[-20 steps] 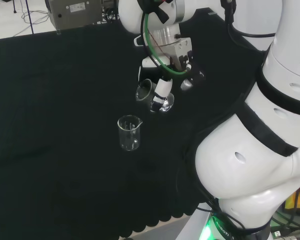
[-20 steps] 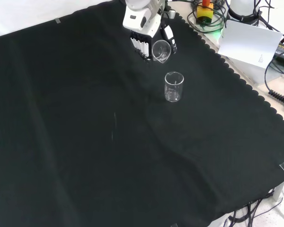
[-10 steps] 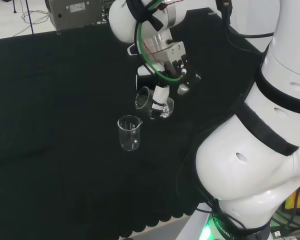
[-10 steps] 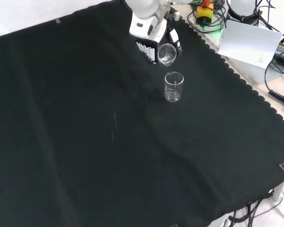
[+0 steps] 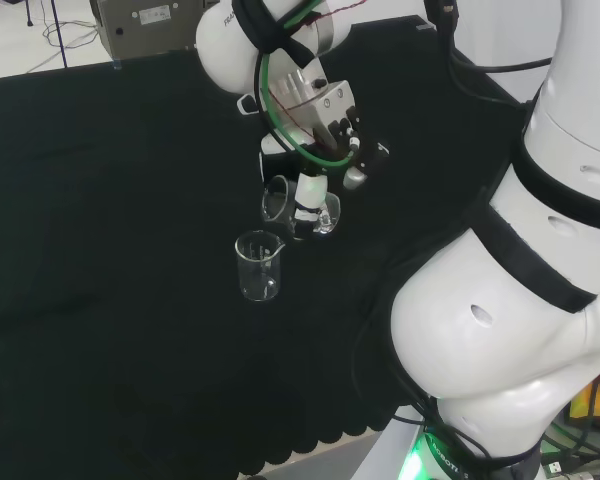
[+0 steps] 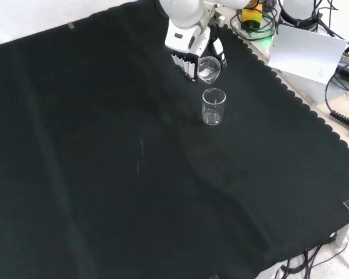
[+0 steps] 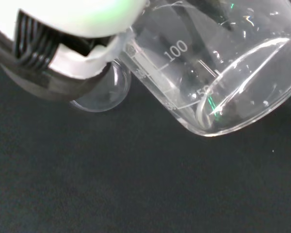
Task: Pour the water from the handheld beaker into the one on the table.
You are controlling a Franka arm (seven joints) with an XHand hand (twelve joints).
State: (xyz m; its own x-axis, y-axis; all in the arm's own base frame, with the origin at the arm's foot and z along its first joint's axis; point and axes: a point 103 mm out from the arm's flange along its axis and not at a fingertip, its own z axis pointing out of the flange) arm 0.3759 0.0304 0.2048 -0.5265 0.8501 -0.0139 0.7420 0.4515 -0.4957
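A clear glass beaker point(image 5: 258, 265) stands upright on the black cloth, also seen in the front view point(image 6: 213, 107). My hand point(image 5: 306, 190) is shut on a second clear beaker point(image 5: 292, 209), tilted with its mouth toward the standing one, just above and to the right of it in the head view. In the front view the held beaker point(image 6: 209, 68) hangs just beyond the standing beaker's rim, with the hand point(image 6: 184, 60) to its left. In the wrist view the held beaker point(image 7: 218, 77) is close and tilted, the hand point(image 7: 63, 58) curls beside it, and the standing beaker's round rim point(image 7: 99, 94) shows beyond.
Black cloth point(image 6: 104, 174) covers the bench, with a scalloped edge at the front view's right. Cables and a white sheet point(image 6: 305, 52) lie off the cloth at top right. The arm's white links point(image 5: 520, 300) stand at the head view's right.
The hand has carried the held beaker toward the standing one: leftward in the head view, lower and rightward in the front view. The standing beaker has not moved.
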